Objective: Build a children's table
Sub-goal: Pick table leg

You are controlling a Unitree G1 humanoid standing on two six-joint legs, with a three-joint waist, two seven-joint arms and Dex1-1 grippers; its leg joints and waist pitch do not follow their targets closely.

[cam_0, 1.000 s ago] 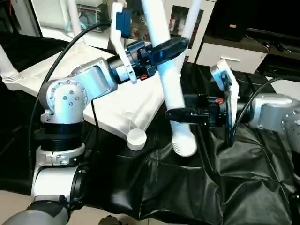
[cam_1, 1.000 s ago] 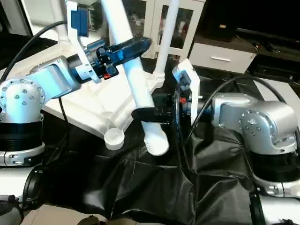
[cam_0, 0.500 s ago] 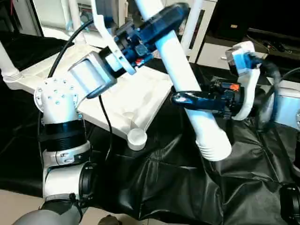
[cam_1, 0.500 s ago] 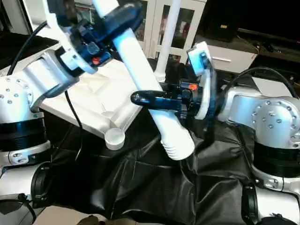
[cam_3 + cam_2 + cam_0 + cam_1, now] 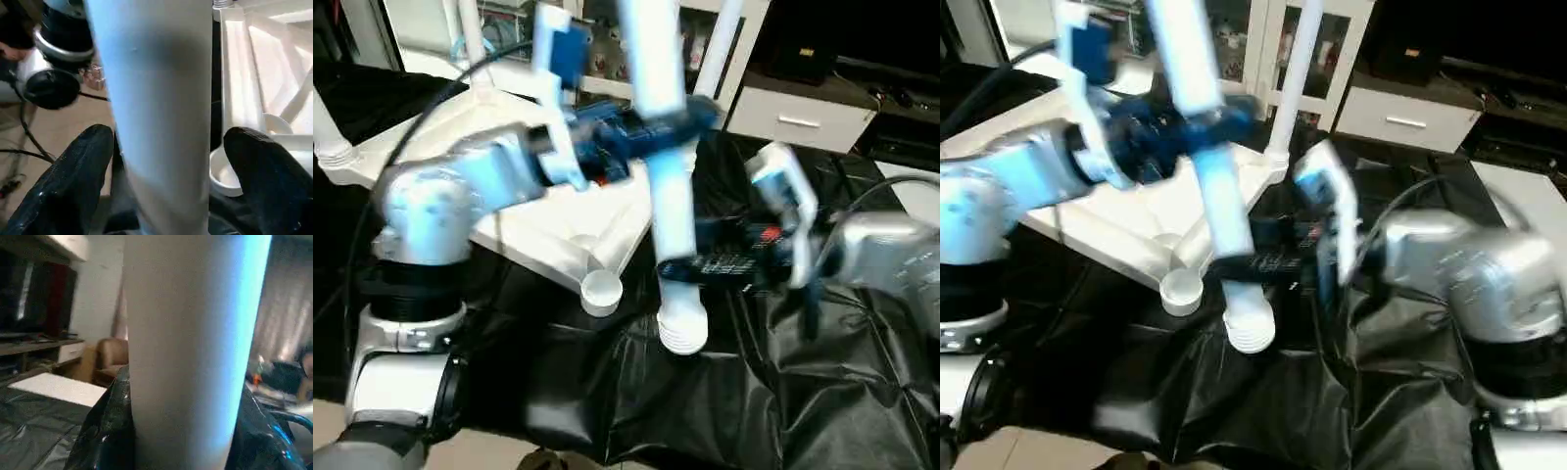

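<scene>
The long white tapered plastic leg (image 5: 668, 196) stands nearly upright over the black-draped worktop (image 5: 773, 392), at three o'clock from the white ribbed tabletop (image 5: 558, 220). The left end effector (image 5: 680, 122) clamps it high; the right end effector (image 5: 680, 266) brackets it low, fingers wide apart.

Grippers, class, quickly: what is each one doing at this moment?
Left gripper: closed on the white leg.
Right gripper: open, fingers either side of the leg's lower part.

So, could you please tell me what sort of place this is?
Probably a living room used as a test space: a white glass-door cabinet, a low white drawer unit and a brown armchair stand beyond the black-draped work table.
</scene>
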